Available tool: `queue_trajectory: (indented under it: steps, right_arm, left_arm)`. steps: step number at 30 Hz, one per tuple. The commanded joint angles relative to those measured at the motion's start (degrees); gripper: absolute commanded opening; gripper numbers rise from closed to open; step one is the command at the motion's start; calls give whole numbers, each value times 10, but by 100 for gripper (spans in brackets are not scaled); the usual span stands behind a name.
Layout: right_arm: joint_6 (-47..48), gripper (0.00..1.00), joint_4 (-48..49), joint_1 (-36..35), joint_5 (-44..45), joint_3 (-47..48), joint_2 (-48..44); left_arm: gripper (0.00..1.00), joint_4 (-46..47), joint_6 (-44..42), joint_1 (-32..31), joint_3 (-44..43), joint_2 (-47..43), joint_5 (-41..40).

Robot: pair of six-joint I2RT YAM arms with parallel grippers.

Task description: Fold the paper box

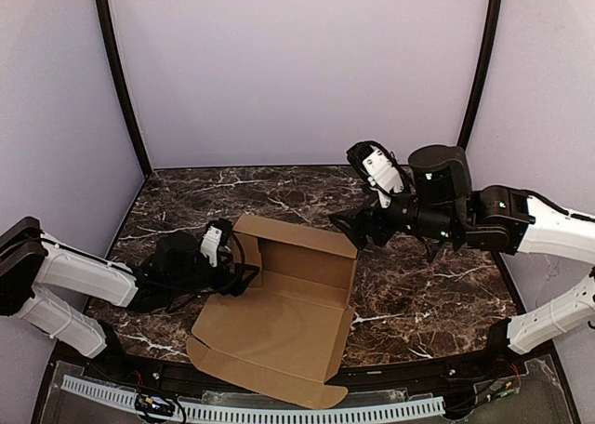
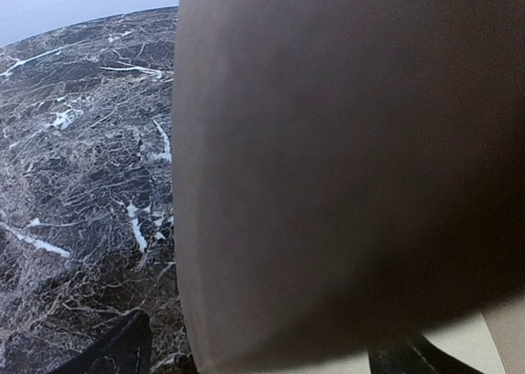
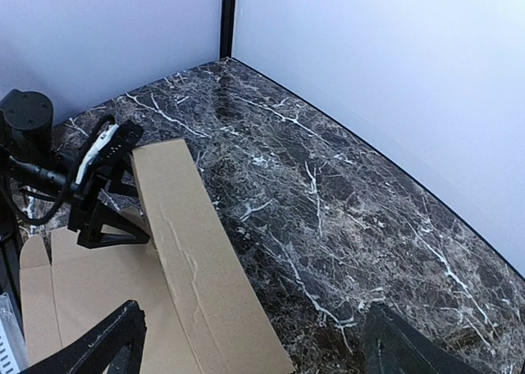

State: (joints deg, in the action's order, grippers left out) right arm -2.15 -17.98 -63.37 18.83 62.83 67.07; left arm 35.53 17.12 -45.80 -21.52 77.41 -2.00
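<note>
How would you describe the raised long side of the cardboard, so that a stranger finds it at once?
On the dark marble table, towards its front edge, lies the paper box, a brown cardboard sheet. Along the sheet's far edge stands the long wall. Unlike the wide panels in front of it, which lie flat on the table, this strip is folded up.

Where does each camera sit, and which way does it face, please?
Top external: above and behind the bases, looking down at the table and paper box; both arms, the left hand and right hand show.
Left wrist: on the left arm, close against a raised box wall, table to its left; only its own fingertips show.
Right wrist: on the right arm, looking across the box towards the left arm; its own fingertips at the bottom.
Shared: top and right wrist views both show the box and left hand.
</note>
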Motion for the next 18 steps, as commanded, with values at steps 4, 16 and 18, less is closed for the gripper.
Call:
queue_trajectory:
  steps: [4, 16, 18]
  right_arm:
    - [5, 91, 13, 6, -37, 4, -17]
    - [-26, 91, -20, 7, -34, -2, -29]
    - [-30, 91, -23, 6, -35, -2, -25]
  left_arm:
    - [85, 159, -15, 2, 15, 74, -5]
    - [33, 248, -19, 2, -5, 173, 2]
    - [21, 260, -18, 2, -5, 178, 1]
